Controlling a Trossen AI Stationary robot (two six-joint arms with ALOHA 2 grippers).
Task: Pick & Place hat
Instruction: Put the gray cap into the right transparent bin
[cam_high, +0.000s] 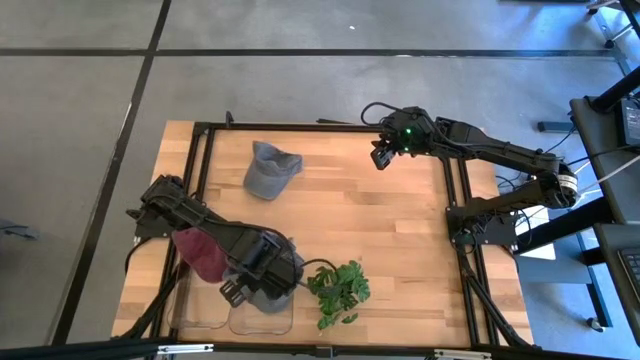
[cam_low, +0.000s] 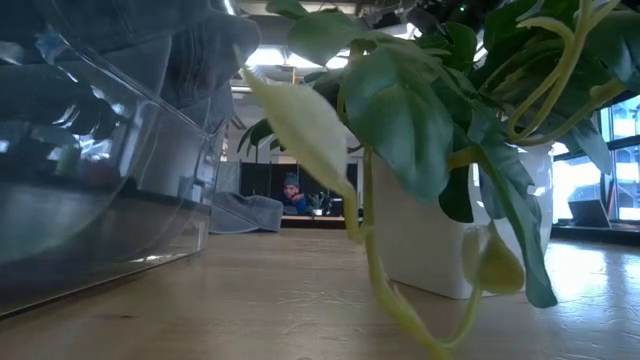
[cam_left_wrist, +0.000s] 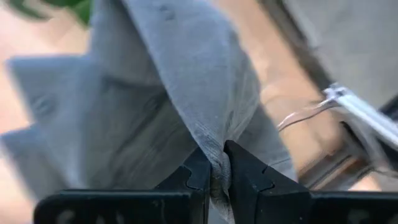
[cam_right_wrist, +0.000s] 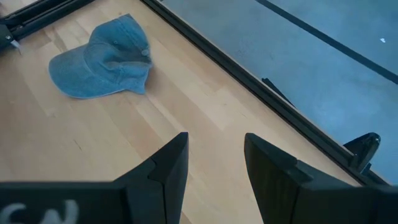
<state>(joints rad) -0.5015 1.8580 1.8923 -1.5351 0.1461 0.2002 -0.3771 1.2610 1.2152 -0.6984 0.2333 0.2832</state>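
Left claw (cam_left_wrist: 217, 167) pinches grey hat (cam_left_wrist: 168, 93) over bin (cam_high: 262, 318).

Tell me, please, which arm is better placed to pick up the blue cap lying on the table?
The right. Its gripper is open and empty, with the blue cap in its wrist view, while the left gripper is shut on a grey hat.
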